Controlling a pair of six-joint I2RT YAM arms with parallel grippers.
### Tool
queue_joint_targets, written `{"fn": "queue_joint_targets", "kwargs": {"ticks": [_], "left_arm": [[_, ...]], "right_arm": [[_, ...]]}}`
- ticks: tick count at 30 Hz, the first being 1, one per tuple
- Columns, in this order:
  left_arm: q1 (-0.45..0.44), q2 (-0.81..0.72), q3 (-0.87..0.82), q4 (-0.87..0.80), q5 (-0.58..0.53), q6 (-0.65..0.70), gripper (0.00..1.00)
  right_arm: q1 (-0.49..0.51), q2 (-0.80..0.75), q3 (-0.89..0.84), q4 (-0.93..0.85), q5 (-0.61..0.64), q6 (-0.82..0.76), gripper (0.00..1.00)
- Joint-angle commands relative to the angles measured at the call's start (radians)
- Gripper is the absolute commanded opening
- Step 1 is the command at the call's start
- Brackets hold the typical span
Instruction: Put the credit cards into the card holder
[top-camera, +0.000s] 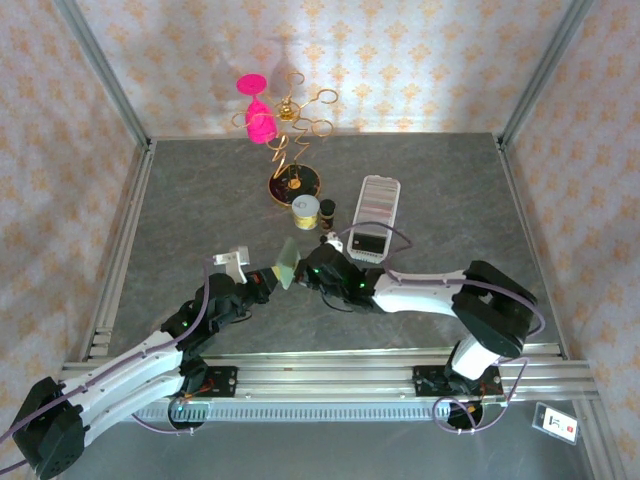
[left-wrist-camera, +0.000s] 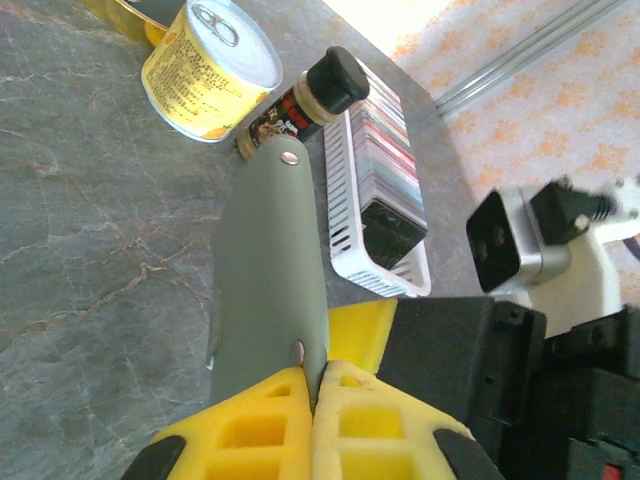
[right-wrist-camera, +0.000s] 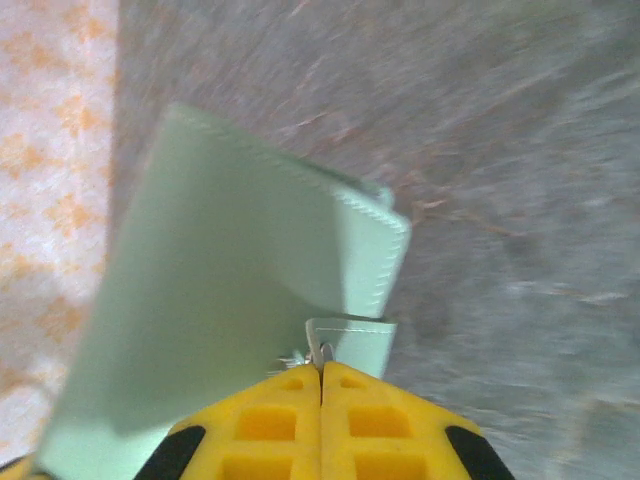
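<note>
Sage-green card holder (top-camera: 288, 263) is held in the air above the middle of the grey marbled table (top-camera: 180, 200), pinched from both sides. On its left, the left gripper (top-camera: 268, 282) is clamped on it. The left wrist view shows the yellow pads (left-wrist-camera: 270, 425) pressed together on the holder's near edge, and a metal snap stud (left-wrist-camera: 290, 157) at its far end. On its right, the right gripper (top-camera: 312, 268) is likewise closed on the holder, its fingers meeting over a small stitched flap in the right wrist view. Beyond the holder are a yellow-labelled can (top-camera: 305, 210) and a dark-capped bottle (top-camera: 327, 210) just beside it. Further right lies a white slotted tray (top-camera: 392, 195) with the credit cards (top-camera: 375, 205) packed in a row inside it.
</note>
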Motion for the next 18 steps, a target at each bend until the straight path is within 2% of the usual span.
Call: {"fn": "queue_joint_targets", "kwargs": {"ticks": [1, 5, 12, 18], "left_arm": [[-0.009, -0.008, 0.016, 0.016, -0.044, -0.01, 0.0], [-0.009, -0.002, 0.031, -0.025, -0.074, 0.004, 0.0], [-0.009, 0.068, 0.005, 0.059, 0.042, -0.033, 0.0], [-0.02, 0.105, -0.024, 0.019, 0.061, -0.047, 0.0]], "right_arm": [[-0.011, -0.061, -0.09, 0.007, 0.102, 0.018, 0.0], [-0.011, -0.081, -0.119, 0.039, 0.082, 0.012, 0.0], [-0.008, -0.074, -0.126, 0.06, -0.002, -0.026, 0.0], [0.012, -0.068, -0.146, 0.024, -0.043, -0.042, 0.0]]}}
